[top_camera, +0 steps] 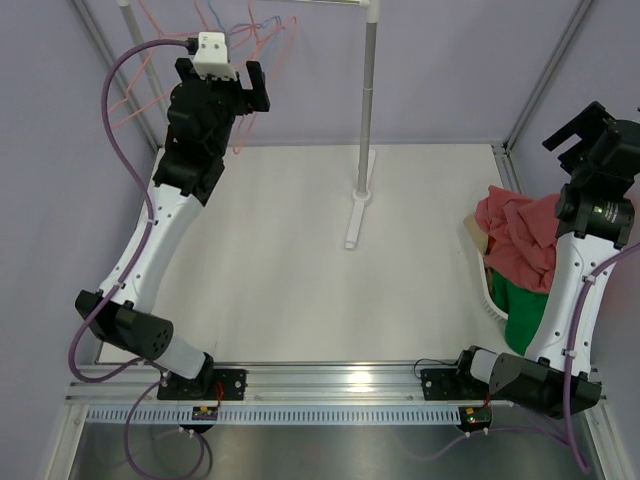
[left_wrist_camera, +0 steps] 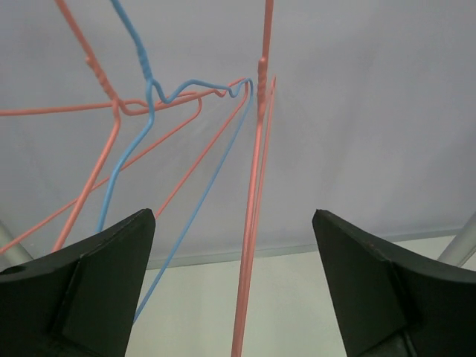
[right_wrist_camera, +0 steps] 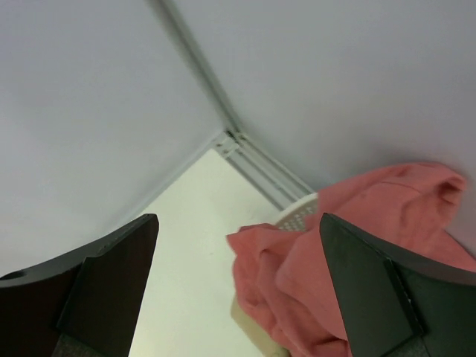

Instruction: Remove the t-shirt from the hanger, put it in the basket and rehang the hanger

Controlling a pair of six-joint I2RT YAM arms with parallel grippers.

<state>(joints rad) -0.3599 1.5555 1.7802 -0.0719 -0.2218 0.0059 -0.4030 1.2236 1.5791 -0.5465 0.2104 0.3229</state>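
Up at eleven o'clock in the overhead view, my left fingers (top_camera: 257,88) are raised and spread wide among the pink hangers (top_camera: 125,62), close to the left wall and the back wall. The rack pole (top_camera: 368,100) stands at twelve o'clock, its foot on the pale counter (top_camera: 280,260), which lies open from the pole's foot down to my bases. At three o'clock my right fingers (top_camera: 575,125) sit high by the right wall, above the basket (top_camera: 490,295). The t-shirt (top_camera: 515,235), pink and crumpled, is heaped in that basket on top of a green cloth (top_camera: 525,305), well apart from the hangers.

From my left wrist, the left fingers (left_wrist_camera: 97,282) stand far apart, holding nothing. Between them, one of the pink hangers (left_wrist_camera: 256,223) runs straight up at twelve o'clock, and a blue hanger (left_wrist_camera: 149,97) crosses at eleven o'clock; all the wire is bare. Behind them is the plain wall, with a strip of counter (left_wrist_camera: 297,297) at six o'clock.

From my right wrist, the right fingers (right_wrist_camera: 394,297) are also wide and empty. The t-shirt (right_wrist_camera: 335,253) bunches at four o'clock over the white basket rim (right_wrist_camera: 297,212). A frame post (right_wrist_camera: 201,59) runs down the corner of the walls from twelve o'clock, and open counter (right_wrist_camera: 186,245) lies at six o'clock.
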